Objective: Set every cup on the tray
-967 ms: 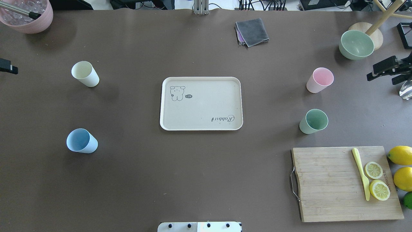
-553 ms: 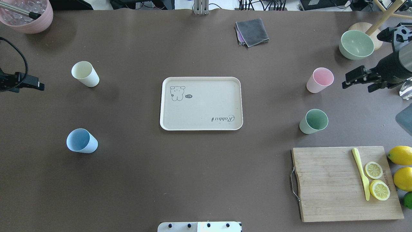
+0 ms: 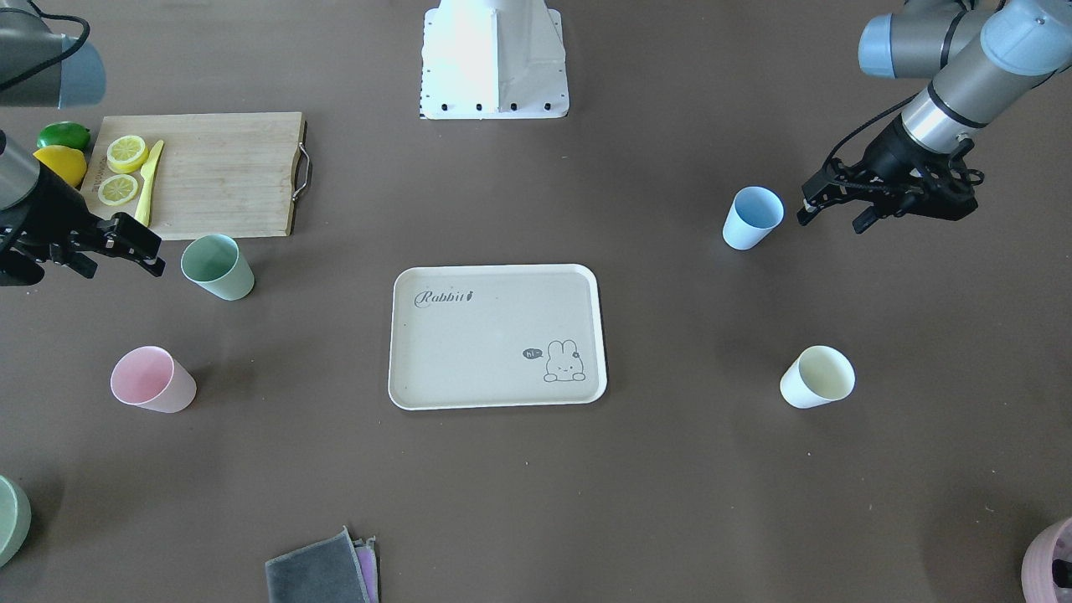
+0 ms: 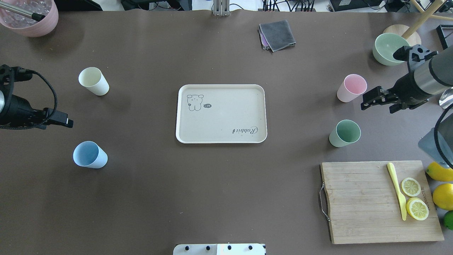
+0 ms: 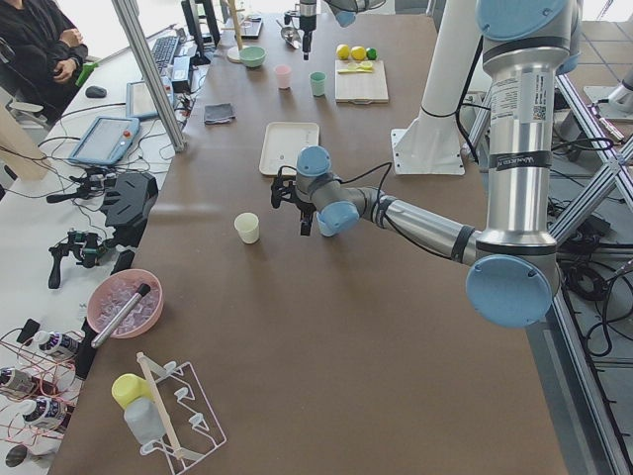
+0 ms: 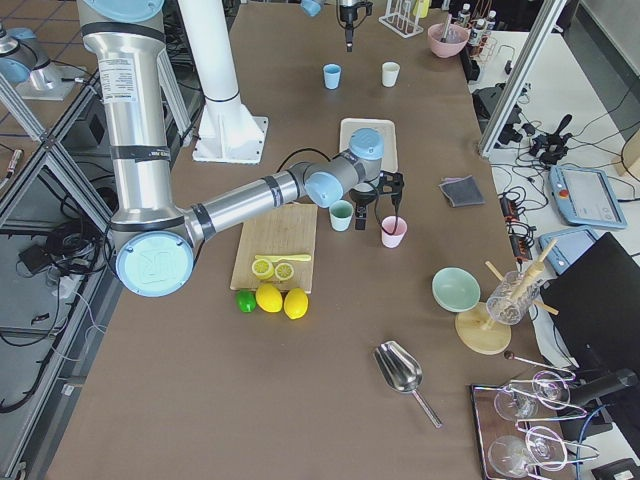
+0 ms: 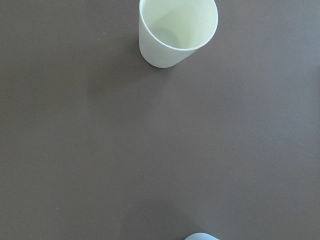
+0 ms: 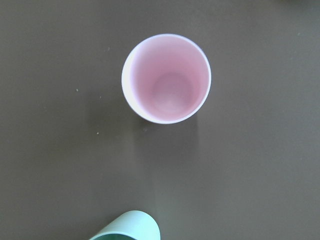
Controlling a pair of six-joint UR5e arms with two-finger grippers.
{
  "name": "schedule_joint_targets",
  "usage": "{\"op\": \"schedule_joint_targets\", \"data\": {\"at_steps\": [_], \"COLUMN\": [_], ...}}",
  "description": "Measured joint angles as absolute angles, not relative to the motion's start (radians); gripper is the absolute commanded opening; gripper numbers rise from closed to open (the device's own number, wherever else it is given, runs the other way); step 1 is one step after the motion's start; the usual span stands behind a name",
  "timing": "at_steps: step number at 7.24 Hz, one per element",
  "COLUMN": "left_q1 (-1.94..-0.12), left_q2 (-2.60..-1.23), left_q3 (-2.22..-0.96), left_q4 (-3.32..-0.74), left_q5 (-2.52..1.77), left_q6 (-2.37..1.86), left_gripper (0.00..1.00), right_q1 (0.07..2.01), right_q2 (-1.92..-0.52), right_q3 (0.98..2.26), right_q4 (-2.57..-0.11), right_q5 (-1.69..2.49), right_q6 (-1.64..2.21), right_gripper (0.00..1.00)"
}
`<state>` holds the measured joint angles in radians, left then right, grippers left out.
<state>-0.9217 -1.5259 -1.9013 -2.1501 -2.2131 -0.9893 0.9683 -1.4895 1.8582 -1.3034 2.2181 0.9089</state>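
Overhead exterior: the tray (image 4: pixel 226 117) lies mid-bench (image 4: pixel 141 198). All four cups stand upright off it and well apart from it: the cream cup (image 4: pixel 92 80) and blue cup (image 4: pixel 89 155) on the robot's left, the pink cup (image 4: pixel 351 88) and green cup (image 4: pixel 345 133) on its right. The left end effector (image 4: pixel 67 123) hangs between the cream and blue cups, touching neither. The right end effector (image 4: pixel 377 105) hangs near the pink cup, fingers parted, holding nothing.

Exterior front-facing: both end effectors are spread wide and empty, the left appearing just beside the blue cup, the right near the green cup.

Exterior left and right: each near arm's fingers stand apart above the bench.

Left wrist-mounted: the cream cup is at the top, with a sliver of the blue cup's rim at the bottom edge.

Right wrist-mounted: the pink cup is seen from almost straight above, the green cup's rim at the bottom.
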Motion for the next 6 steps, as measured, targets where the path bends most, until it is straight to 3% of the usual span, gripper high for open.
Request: {"op": "schedule_joint_targets", "data": {"at_steps": [4,5,6], "left_q1": [-0.903,-0.902,-0.901], "left_q2": [-1.515,-1.514,-1.514], "left_q3": [-1.912,-1.912,-1.912], "left_q4": [-2.151,-2.151,-2.151], "left_q5": [-2.187,-2.186,-2.186], "left_q6": [-0.997,-0.997,-0.997], "left_gripper": [0.98,0.98,0.97], "right_q1": [0.817,0.809,0.806], "right_q2": [-1.499,-1.504,-1.509], "right_q3": [1.849,1.845,1.837], "right_q4": [-1.254,-1.253,-1.252], "right_q5": [2.112,2.109,2.107], "right_q6": [0.991,0.992,0.991], "right_gripper": [1.00,0.87,0.26]}}
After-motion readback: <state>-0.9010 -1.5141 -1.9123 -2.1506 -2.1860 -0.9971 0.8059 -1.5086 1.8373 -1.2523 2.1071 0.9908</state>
